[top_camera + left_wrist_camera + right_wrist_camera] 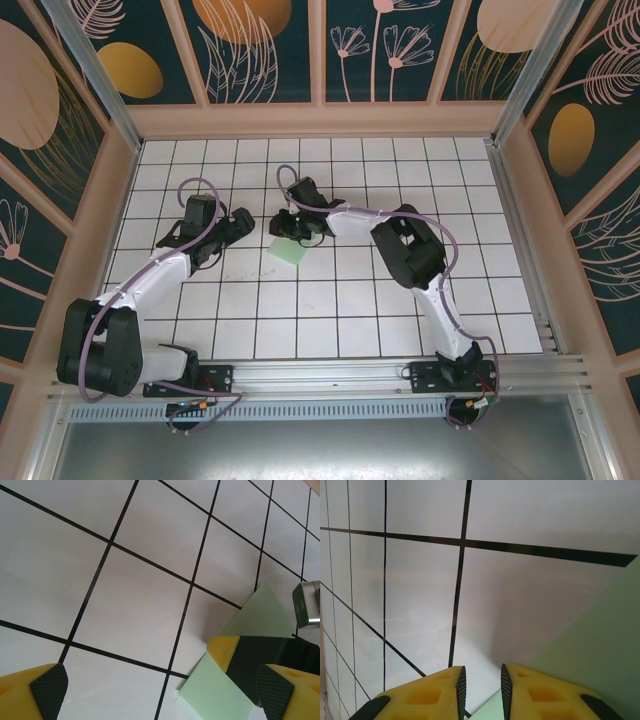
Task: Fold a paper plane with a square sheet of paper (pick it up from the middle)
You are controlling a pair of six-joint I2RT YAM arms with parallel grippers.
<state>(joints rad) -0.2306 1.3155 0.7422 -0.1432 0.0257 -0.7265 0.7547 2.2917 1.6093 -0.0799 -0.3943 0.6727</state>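
I'm seeing left gripper [160,687] gaping; right gripper [482,670] nearly pinched at green sheet's [289,252] twelve o'clock, grip I can't tell.

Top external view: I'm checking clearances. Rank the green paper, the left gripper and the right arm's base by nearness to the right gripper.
1. Green paper, at the right gripper's tips.
2. Left gripper, to its left.
3. Right arm's base, at the near edge, rightward.
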